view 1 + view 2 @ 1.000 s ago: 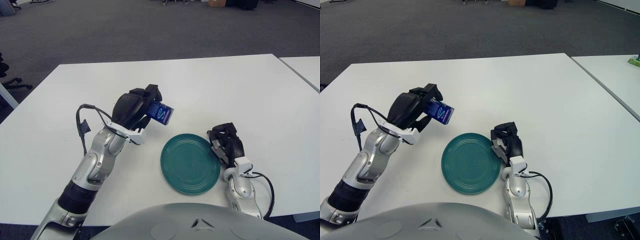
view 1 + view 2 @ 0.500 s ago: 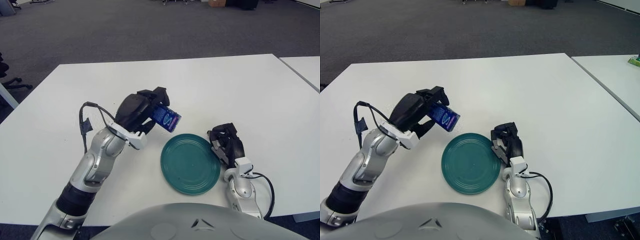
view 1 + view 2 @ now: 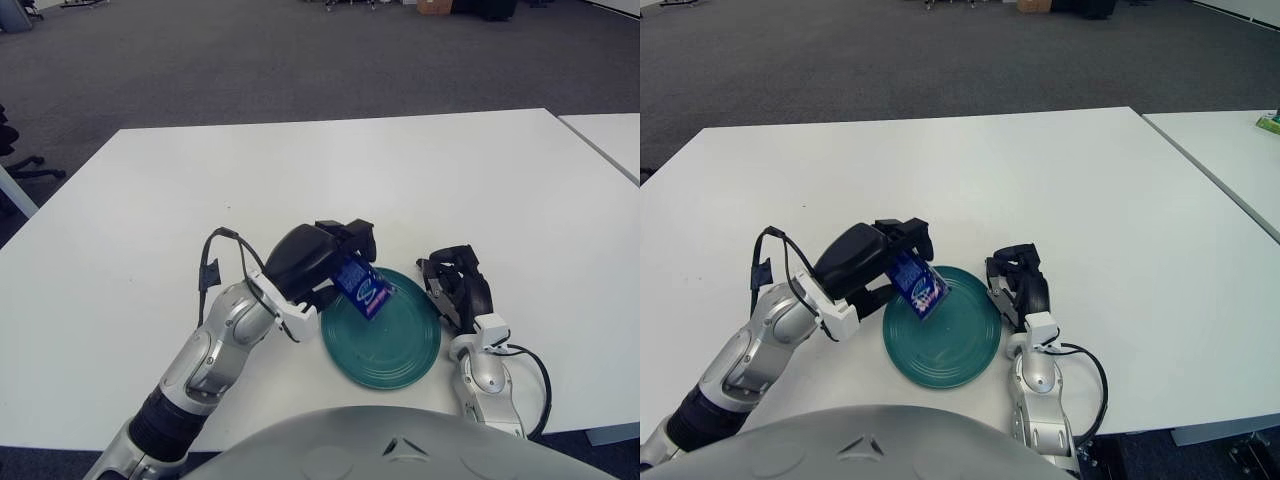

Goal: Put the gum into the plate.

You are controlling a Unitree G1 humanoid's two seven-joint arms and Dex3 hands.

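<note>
My left hand (image 3: 330, 262) is shut on a blue gum pack (image 3: 362, 287) and holds it tilted over the left part of a round teal plate (image 3: 395, 340), its lower end still a little above the plate. The same pack (image 3: 918, 283) and plate (image 3: 955, 348) show in the right eye view. My right hand (image 3: 458, 288) rests on the white table just right of the plate, fingers curled and holding nothing.
The white table (image 3: 450, 180) stretches far behind the plate. A second white table (image 3: 610, 135) stands at the right with a narrow gap between. Grey carpet lies beyond.
My left hand has carried the gum pack right and down, from left of the plate to over the plate's left part. The right hand has not moved.
</note>
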